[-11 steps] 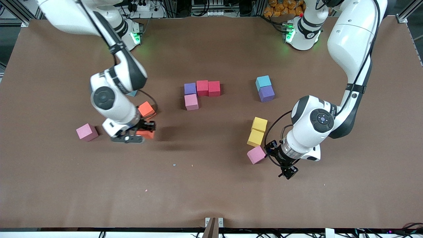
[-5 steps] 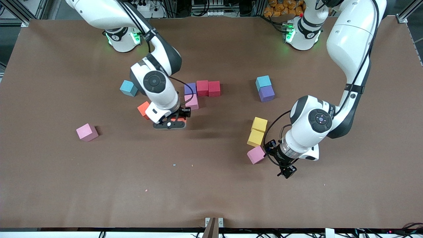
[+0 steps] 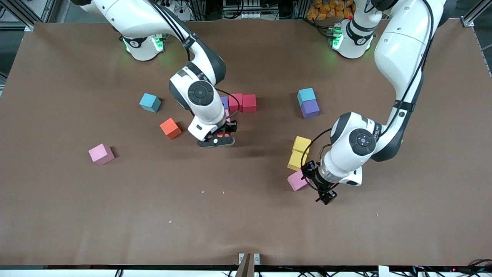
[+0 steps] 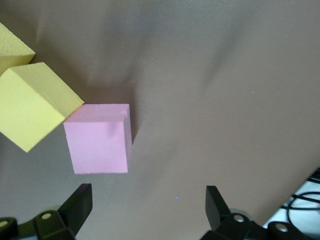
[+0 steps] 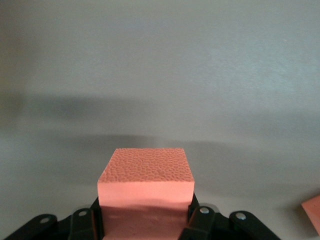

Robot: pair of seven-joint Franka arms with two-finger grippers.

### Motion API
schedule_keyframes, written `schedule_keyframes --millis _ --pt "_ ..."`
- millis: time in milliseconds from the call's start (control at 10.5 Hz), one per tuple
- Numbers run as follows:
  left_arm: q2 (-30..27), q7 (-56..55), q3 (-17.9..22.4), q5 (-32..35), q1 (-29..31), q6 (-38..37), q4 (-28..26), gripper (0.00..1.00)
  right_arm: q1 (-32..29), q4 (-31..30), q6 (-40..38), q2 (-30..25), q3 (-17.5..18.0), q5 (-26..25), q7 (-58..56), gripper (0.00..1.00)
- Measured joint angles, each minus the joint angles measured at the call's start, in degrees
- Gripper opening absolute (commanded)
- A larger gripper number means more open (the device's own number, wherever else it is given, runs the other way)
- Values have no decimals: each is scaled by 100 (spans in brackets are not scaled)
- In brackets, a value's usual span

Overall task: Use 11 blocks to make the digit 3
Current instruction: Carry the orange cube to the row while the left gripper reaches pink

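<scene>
I am seeing the right gripper [image 3: 222, 135] pinching an orange cube [image 5: 145, 187] between its fingers [image 5: 92, 220], a face of the cube pressed against each pad. It is hanging over the table [image 3: 246, 215] just beside the started group, on the side nearer the front camera. That group is made up of a purple cube [image 3: 225, 102], two red cubes [image 3: 235, 102] [image 3: 249, 103] in a row (touching one another) and a pink cube [image 3: 228, 114], mostly hidden under the right arm.

I am reading the left gripper [image 3: 326, 198] as spread wide and empty, hanging low over bare table. Just beside it, a second pink cube [image 4: 99, 138] is lying on the table, one corner touching a yellow cube [image 4: 32, 105]. A second yellow cube [image 3: 301, 144] is sitting against the first one, farther from the front camera.

Farther out, a second purple cube [image 3: 309, 109] is resting against a light-blue cube [image 3: 306, 95], toward the left arm's end. Toward the right arm's end, a second orange cube [image 3: 170, 128] is lying alone, with another light-blue cube [image 3: 150, 102] near it and farther from the camera. A third pink cube [image 3: 101, 154] is sitting well apart from the rest, closest to the right arm's end of the table.
</scene>
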Motion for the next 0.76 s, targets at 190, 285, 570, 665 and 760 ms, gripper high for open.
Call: schedule_keyframes --millis 190,285,570,665,760 --pt "191 50 -1 0 -163 89 -7 100 75 215 1 178 -3 -4 -138 0" --pt "262 49 1 0 -202 123 -6 100 83 267 -1 227 -5 -31 -207 0" --pt "419 49 9 0 -190 203 -10 100 83 291 -4 308 -38 -164 -366 0" --pt "492 49 9 0 -195 287 -12 100 83 292 -4 331 -71 -177 -412 0" --pt "538 49 4 0 -198 350 -12 100 83 293 -4 364 -100 -183 -440 0"
